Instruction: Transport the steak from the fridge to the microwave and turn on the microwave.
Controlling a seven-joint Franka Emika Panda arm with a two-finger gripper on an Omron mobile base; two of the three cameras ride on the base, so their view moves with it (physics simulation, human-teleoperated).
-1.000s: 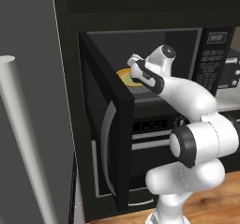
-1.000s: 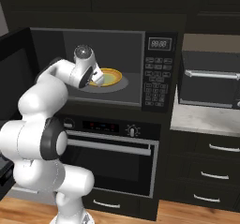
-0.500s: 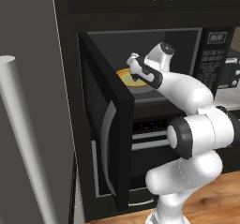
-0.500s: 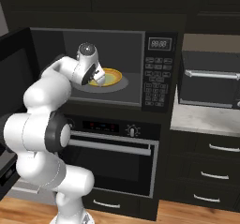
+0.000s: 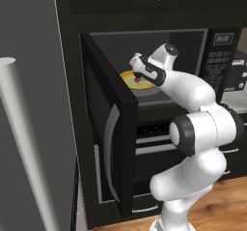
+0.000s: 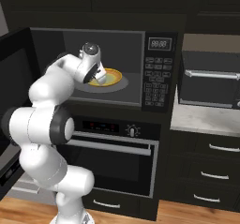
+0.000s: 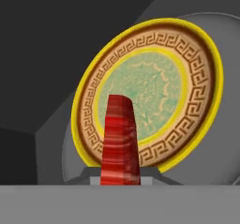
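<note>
Inside the microwave (image 6: 154,68), above the oven (image 6: 117,157), the end effector (image 5: 137,76) holds the steak (image 7: 121,141) over a plate (image 7: 150,94).

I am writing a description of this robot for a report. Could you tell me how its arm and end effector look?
The arm is glossy white, built of rounded, bulbous segments joined by dark grey, almost black joint bands. A round grey cap sits on the wrist. The end effector is a small white block with dark trim and two short dark fingers. No cables or markings are visible.
</note>
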